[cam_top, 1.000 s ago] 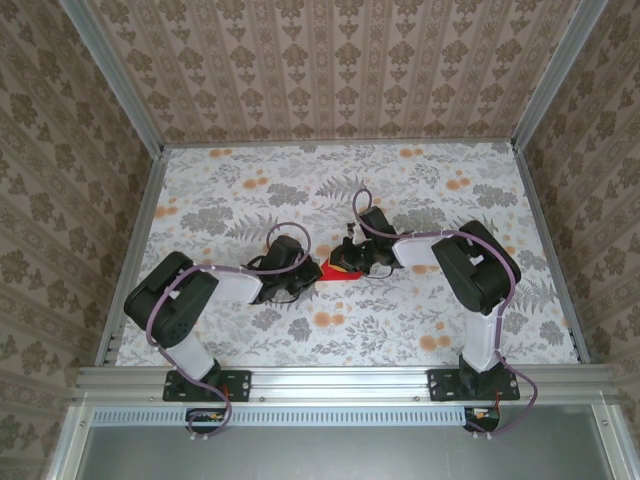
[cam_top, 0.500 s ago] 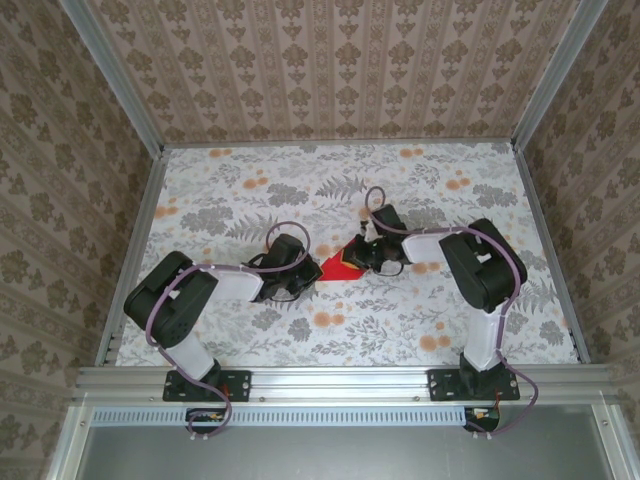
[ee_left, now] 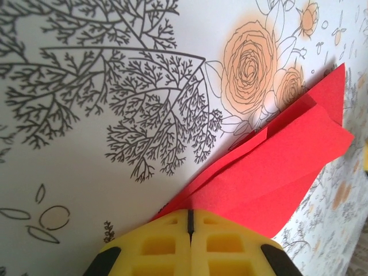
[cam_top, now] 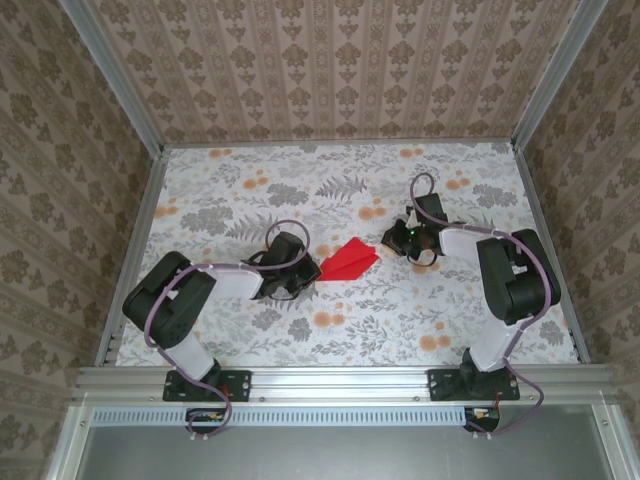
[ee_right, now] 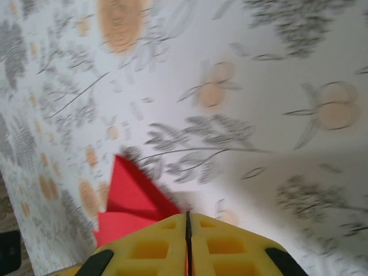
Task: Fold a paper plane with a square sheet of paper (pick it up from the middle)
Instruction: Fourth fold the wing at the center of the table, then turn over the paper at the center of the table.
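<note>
We judge the folding nearly done: the plane (cam_top: 350,262) lies creased on the table (cam_top: 240,195) between the arms. The left gripper (ee_left: 188,218) is clenched at its nose (pinching or only pressing, we cannot tell). The right gripper (ee_right: 187,221) is closed near the tail. The next move calls for gentle crease-pressing.

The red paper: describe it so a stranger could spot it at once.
Look at the middle of the flowered table, between the left gripper and the right gripper. The red paper lies there, folded to a pointed dart, the only plain red thing among printed flowers.
</note>
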You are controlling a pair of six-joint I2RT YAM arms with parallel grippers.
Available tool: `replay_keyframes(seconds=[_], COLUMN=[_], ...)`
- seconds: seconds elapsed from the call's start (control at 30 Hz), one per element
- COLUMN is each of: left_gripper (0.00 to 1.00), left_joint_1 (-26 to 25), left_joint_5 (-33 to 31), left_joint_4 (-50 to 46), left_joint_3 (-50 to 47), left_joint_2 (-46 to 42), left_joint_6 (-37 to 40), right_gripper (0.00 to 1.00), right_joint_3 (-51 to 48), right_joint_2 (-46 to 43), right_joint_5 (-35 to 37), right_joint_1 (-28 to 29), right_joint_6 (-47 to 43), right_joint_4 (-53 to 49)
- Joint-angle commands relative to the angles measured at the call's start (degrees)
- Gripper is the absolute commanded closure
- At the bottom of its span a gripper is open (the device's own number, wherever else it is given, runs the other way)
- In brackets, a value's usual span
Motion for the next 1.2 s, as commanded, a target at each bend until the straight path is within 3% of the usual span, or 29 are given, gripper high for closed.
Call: replay_keyframes(seconds=[0.0, 0.37, 0.47, 0.67, 0.97, 1.17], left_gripper=[0.97, 0.61, 0.5, 0.27, 0.0, 0.0], left_joint_1=[0.7, 2.3, 3.1, 4.4, 11.1, 13.8], left_joint_5=[-0.7, -8.8, -9.1, -11.0, -14.4, -12.3], left_joint_4=[-8.7, -26.0, -26.3, -25.6, -24.9, -25.6], left_joint_3=[2.3, 8.9, 8.3, 7.4, 5.3, 5.6], left_joint_2=[-1.8, -13.3, -15.2, -18.3, -23.6, -24.0], left_joint_6=[5.8, 19.5, 21.8, 29.2, 30.6, 31.4], right_gripper=[0.88, 0.69, 0.68, 0.54, 0.5, 0.52], right_joint_3=[1.7, -0.7, -0.4, -5.6, -8.0, -6.2], right_joint_2=[-2.5, -6.0, -5.2, -7.2, -5.7, -1.9], right_joint_5=[0.4, 1.7, 2.0, 6.2, 8.1, 6.3], right_joint_1=[2.7, 10.7, 11.9, 12.0, 12.0, 12.0], right_joint_6=[-1.2, 2.0, 3.3, 11.2, 19.5, 21.8], right_joint_4=[-2.4, 0.2, 0.3, 3.8, 10.6, 14.0])
